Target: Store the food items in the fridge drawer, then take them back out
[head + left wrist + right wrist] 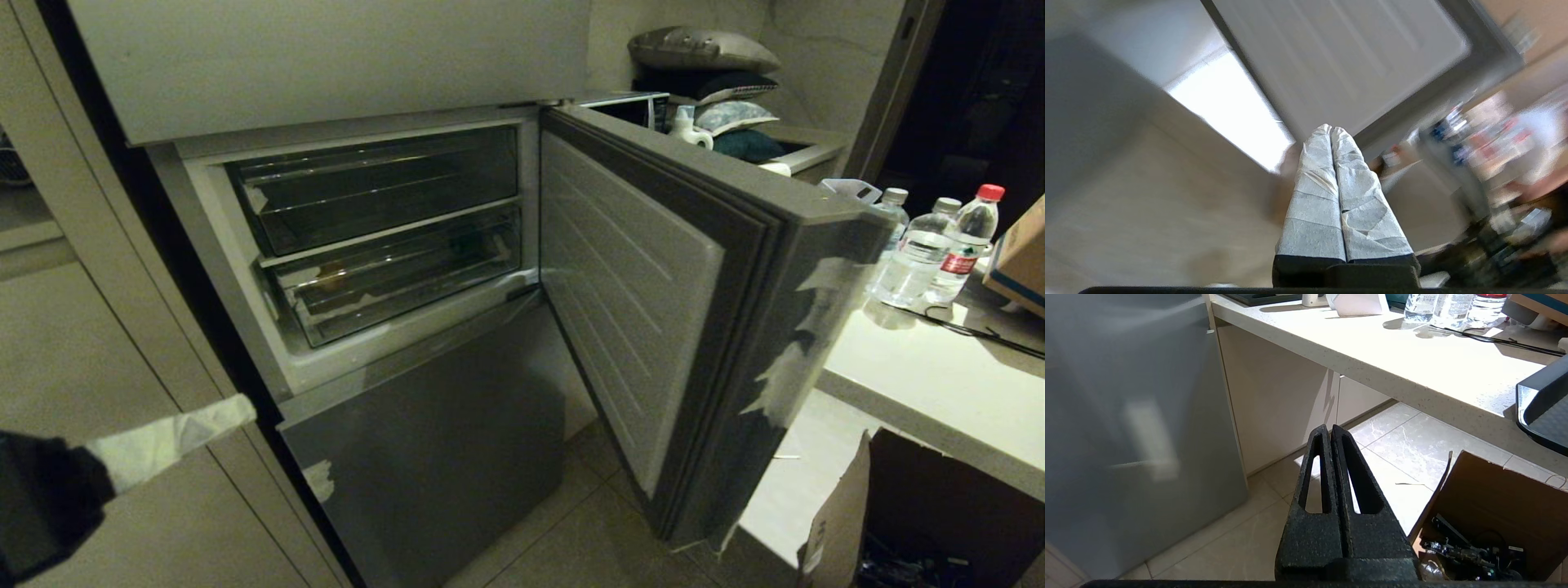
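Note:
The fridge drawer (392,282) is the lower clear drawer in the open compartment, pushed in, with white tape scraps at its front corner. Through its clear front a dim green lump (467,242), one of the food items, shows at the right end. My left gripper (245,406), its fingers (1314,196) wrapped in white tape, is shut and empty at the lower left, well below and left of the drawer. In the left wrist view the left gripper (1331,129) points toward the open door. My right gripper (1329,428) is shut and empty, at about counter height beside the fridge.
The open fridge door (653,327) swings out to the right. A clear compartment (375,184) sits above the drawer. The grey lower door panel (441,441) is closed. A counter (939,384) holds water bottles (931,245). An open cardboard box (890,514) stands on the floor.

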Controlling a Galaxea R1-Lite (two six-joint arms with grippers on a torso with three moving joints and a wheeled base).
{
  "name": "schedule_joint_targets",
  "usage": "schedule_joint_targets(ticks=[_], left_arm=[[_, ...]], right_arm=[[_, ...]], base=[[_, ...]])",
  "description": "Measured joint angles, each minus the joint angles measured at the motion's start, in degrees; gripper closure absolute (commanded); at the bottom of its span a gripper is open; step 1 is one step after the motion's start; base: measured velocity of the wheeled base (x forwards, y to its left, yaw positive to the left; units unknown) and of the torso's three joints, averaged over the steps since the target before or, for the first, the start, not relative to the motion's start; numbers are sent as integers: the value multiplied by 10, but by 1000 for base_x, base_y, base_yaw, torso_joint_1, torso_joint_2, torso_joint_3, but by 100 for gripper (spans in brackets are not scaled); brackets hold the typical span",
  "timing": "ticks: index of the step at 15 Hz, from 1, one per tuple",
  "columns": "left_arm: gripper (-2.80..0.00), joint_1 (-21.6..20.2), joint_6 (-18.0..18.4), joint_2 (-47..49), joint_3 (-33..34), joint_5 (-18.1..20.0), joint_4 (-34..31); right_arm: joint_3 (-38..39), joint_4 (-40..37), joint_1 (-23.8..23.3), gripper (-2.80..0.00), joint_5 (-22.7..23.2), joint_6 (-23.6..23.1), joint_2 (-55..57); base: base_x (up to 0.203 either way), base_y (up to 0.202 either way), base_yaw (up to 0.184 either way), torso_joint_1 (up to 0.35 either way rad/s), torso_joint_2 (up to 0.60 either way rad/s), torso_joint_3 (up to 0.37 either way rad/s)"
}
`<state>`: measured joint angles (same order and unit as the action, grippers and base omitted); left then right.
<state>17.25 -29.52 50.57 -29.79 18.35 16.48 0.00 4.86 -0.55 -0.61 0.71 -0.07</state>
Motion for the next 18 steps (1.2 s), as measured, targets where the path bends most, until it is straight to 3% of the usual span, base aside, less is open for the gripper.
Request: schedule_joint_targets(ticks=[2, 4, 5, 8, 10, 12, 15, 16, 18], left_arm=[[0, -1, 86, -70, -4, -17, -93], [0, -3, 175, -135, -5, -76, -219], [0, -4, 206, -160, 1, -130, -270], [0, -16, 229, -197, 14, -282, -299], [0, -80, 243, -212, 24, -337, -300], [0, -161, 272, -241, 50, -337, -300], [0, -210, 291, -305, 144, -326, -274], [0, -217, 300, -317, 181, -305, -242], [0, -223, 337, -331, 252, -223, -190]], right_arm=[[0, 0, 0, 0, 0, 0, 0], [0, 0, 0, 0, 0, 0, 0], [0, 0, 0, 0, 0, 0, 0], [0, 0, 0, 0, 0, 0, 0], [0, 0, 0, 0, 0, 0, 0], [0, 0, 0, 0, 0, 0, 0], [0, 0, 0, 0, 0, 1, 0], [0, 0, 0, 0, 0, 0, 0], [0, 0, 0, 0, 0, 0, 0]], base=[[0, 0, 0, 0, 0, 0], [0, 0, 0, 0, 0, 0], [0, 0, 0, 0, 0, 0], [0, 0, 0, 0, 0, 0], [0, 0, 0, 0, 0, 0], [0, 0, 0, 0, 0, 0], [0, 0, 0, 0, 0, 0], [0, 0, 0, 0, 0, 0], [0, 0, 0, 0, 0, 0]])
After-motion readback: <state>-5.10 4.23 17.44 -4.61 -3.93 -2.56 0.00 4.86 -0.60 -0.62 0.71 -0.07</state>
